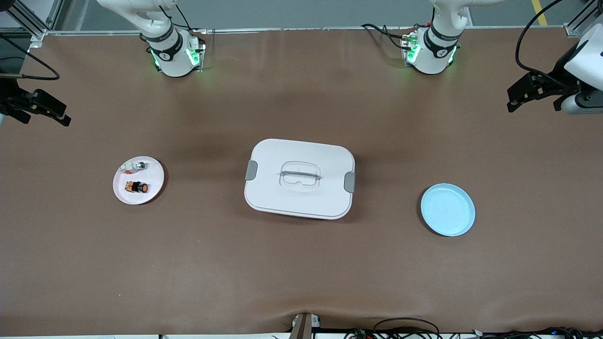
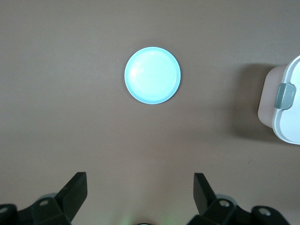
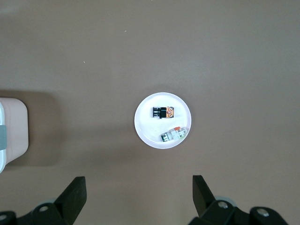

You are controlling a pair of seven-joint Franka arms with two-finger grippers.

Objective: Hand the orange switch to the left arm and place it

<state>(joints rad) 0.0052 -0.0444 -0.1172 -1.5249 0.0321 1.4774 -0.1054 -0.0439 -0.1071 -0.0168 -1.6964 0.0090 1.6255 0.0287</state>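
The orange switch (image 1: 137, 187) lies on its side on a small pink plate (image 1: 153, 176) toward the right arm's end of the table. It also shows in the right wrist view (image 3: 163, 112). The white box (image 1: 301, 153) with grey latches stands shut in the middle of the table. My right gripper (image 3: 139, 183) is open and empty, high over the table beside the pink plate (image 3: 150, 126); it shows at the edge of the front view (image 1: 52, 113). My left gripper (image 2: 139, 180) is open and empty, high over the table beside the blue plate (image 2: 152, 75); it also shows in the front view (image 1: 518, 96).
A small silver-and-white part (image 1: 133, 165) lies on the pink plate beside the switch, farther from the front camera. An empty blue plate (image 1: 447, 209) sits toward the left arm's end. The box's ends show in both wrist views (image 2: 288, 108) (image 3: 11, 129).
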